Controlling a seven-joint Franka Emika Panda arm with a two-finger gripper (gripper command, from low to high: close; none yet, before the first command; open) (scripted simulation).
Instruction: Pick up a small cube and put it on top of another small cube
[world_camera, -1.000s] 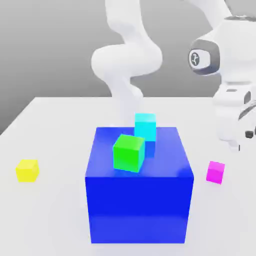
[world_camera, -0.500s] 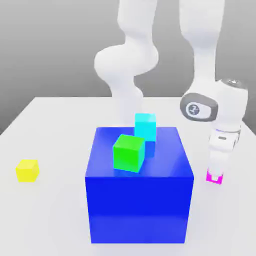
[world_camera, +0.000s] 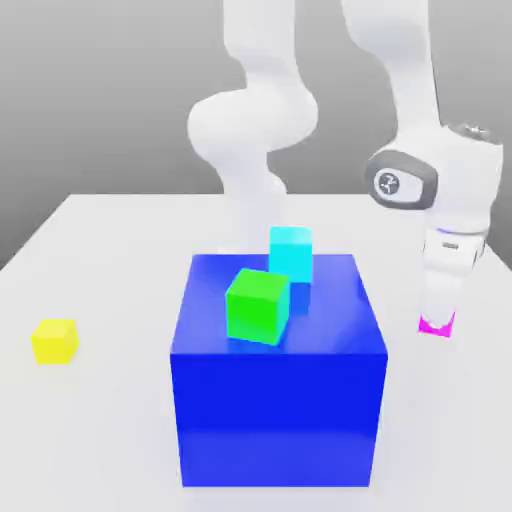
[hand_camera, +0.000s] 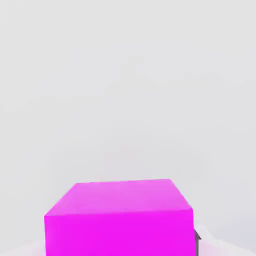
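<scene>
The fingers of the gripper (world_camera: 437, 320) are closed in on the small magenta cube (hand_camera: 120, 235), one to either side, parted only by the cube's own width and clasping it low between the tips. The cube's flat top and one upright face show plainly in the hand view, squared to the grip. It should handle as a light, stiff little block, neither fragile nor likely to give under pressure; its smooth faces might let it slip or twist if pinched near an edge, so two opposite sides, taken at mid-height, are the right hold. The cube is at the exterior view's right, beside and apart from the big blue block (world_camera: 280, 415). On that block's top sit the green cube (world_camera: 255, 308) and the cyan cube (world_camera: 290, 252); the yellow cube (world_camera: 54, 342) rests on the white table (world_camera: 110, 440) at the exterior view's left. Which cube is to bear it I cannot tell; the next move likely calls for a clear lift, then a level, gentle set-down.
</scene>
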